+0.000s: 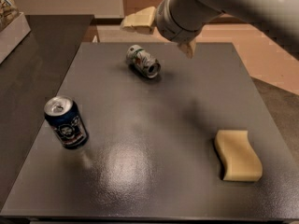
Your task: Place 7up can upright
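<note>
The 7up can [143, 61] lies on its side at the far middle of the dark grey table [154, 120], its silver end facing front right. My gripper [164, 33] hangs above the table's far edge, just behind and to the right of the can, not touching it. Its cream fingers show on both sides of the wrist: one fingertip [188, 49] to the right of the can and one finger [139, 18] behind it. The fingers are spread apart and hold nothing.
A dark blue can with a white emblem [66, 122] stands upright at the front left. A yellow sponge [237, 155] lies at the front right. A darker counter [37, 55] adjoins the table on the left, with a white box [11, 29] on it.
</note>
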Available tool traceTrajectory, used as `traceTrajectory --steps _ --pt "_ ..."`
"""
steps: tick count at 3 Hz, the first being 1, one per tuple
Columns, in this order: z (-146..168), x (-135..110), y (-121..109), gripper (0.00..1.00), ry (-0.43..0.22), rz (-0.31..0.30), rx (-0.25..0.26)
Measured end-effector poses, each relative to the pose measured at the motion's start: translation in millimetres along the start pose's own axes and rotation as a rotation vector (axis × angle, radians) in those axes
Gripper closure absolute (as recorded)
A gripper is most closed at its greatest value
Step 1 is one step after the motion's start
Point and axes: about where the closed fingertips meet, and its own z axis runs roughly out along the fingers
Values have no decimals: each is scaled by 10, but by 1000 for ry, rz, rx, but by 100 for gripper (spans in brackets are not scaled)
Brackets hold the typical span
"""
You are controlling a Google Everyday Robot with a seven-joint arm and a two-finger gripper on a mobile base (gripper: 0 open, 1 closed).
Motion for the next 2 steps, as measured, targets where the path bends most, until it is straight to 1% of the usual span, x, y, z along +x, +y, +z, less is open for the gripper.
traceTrajectory --steps 1,2 --pt "121 133 66 0 -21 -59 -44" --pt "315 183 98 0 -68 -125 -72"
